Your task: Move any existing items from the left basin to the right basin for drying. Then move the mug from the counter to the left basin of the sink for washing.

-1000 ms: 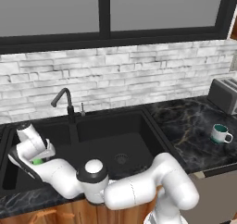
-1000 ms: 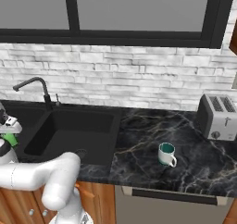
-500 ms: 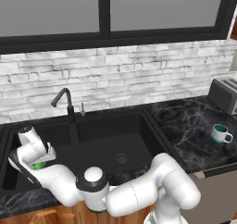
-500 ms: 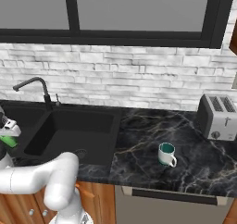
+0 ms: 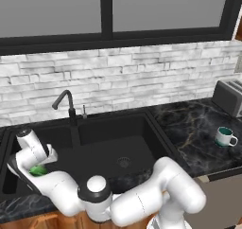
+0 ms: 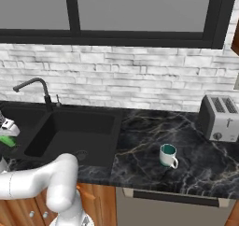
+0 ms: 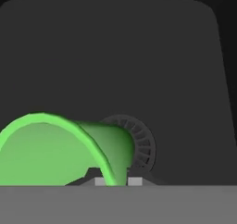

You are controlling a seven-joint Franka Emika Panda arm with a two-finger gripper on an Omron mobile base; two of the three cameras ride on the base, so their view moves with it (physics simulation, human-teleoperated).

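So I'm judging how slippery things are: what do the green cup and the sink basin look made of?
The green cup looks like smooth, thin plastic: uniform bright colour, thin rim, soft sheen. The left basin looks like matte black composite or coated metal: flat, no reflections. Neither is certain in a render.

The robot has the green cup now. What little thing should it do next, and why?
Probably lift the green cup a bit higher. The fingers pinch its rim, and the hand view shows it hanging over the left basin, above the drain. In the left base view the cup looks low beside the divider, so it likely needs height before swinging toward the right basin.
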